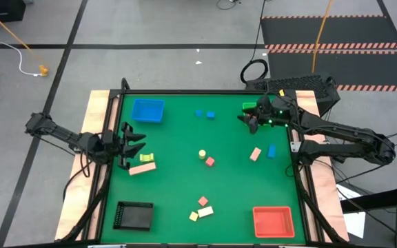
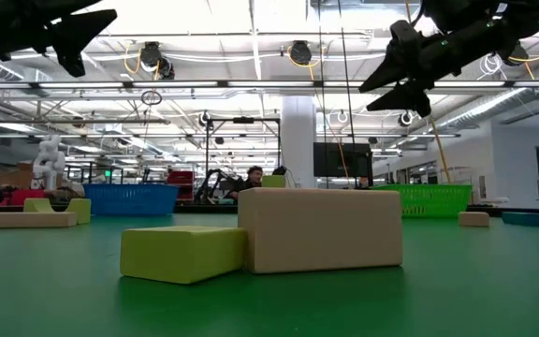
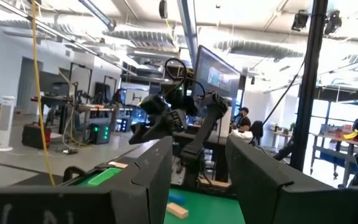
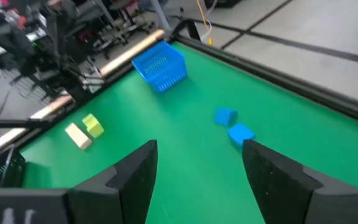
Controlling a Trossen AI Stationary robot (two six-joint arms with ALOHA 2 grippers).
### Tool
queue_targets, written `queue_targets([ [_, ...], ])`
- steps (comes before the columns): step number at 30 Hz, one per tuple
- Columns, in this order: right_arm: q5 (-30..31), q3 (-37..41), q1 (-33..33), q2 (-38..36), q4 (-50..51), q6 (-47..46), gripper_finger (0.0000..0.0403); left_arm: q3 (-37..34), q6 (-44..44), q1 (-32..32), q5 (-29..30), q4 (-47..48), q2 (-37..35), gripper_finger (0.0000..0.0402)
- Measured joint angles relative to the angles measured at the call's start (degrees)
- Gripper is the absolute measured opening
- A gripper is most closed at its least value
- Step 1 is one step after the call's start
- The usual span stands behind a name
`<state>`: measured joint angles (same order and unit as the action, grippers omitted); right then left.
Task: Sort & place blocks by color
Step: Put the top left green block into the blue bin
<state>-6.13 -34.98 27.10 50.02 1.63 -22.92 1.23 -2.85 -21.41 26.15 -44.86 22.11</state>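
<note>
While nothing sits between either pair of fingers, both grippers hang above the green table (image 1: 185,186) with their jaws parted and empty. The left gripper (image 1: 135,145) is at the table's left edge, its fingers (image 3: 151,171) spread with open air between them. Just beside it on the mat lie a yellow-green block (image 1: 146,158) and a cream bar (image 1: 143,168), touching each other. The right gripper (image 1: 248,119) is raised over the far right part of the table, its fingers (image 4: 132,171) apart, beside the green tray (image 1: 249,107).

Ahead of the right gripper lie two blue blocks (image 4: 233,124), close together, near the blue tray (image 1: 147,110) in the far left corner. Toward the right side a pink block (image 1: 256,154) and another blue block (image 1: 272,151) lie near each other. Near the middle a small yellow block (image 1: 202,153) sits just beside a red block (image 1: 210,162). Nearer the front edge a second red block (image 1: 202,201), a cream block (image 1: 206,211) and a yellow-green piece (image 1: 194,216) lie clustered; the low view shows the cream one and the yellow-green one touching. The red tray (image 1: 273,222) stands in the near right corner and the black tray (image 1: 133,215) in the near left corner. No block lies in the blue, red or black tray.
</note>
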Motion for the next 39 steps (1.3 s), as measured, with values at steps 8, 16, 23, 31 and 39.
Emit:
queue_targets([
  [8,-0.1,0.0,-1.59,0.01,-6.25,-5.34,0.0226,0.0,6.32,0.0,-2.33,0.27,1.96,0.0152],
  [16,-0.05,0.0,-2.15,0.02,-8.7,-15.13,0.0227,4.19,12.3,0.0,-2.52,1.17,12.26,0.0152],
  [23,0.0,0.09,-2.16,0.04,-8.77,-15.36,0.0227,15.07,11.08,0.0,-2.55,12.83,23.87,0.0152],
  [31,-0.8,4.39,-2.77,0.04,-8.71,-15.45,0.0227,26.17,26.4,0.02,-2.56,39.73,30.69,0.0152],
  [39,-4.73,9.56,-5.34,0.04,-12.59,-15.47,0.0226,31.93,48.27,0.07,-6.89,67.62,33.54,0.0152],
])
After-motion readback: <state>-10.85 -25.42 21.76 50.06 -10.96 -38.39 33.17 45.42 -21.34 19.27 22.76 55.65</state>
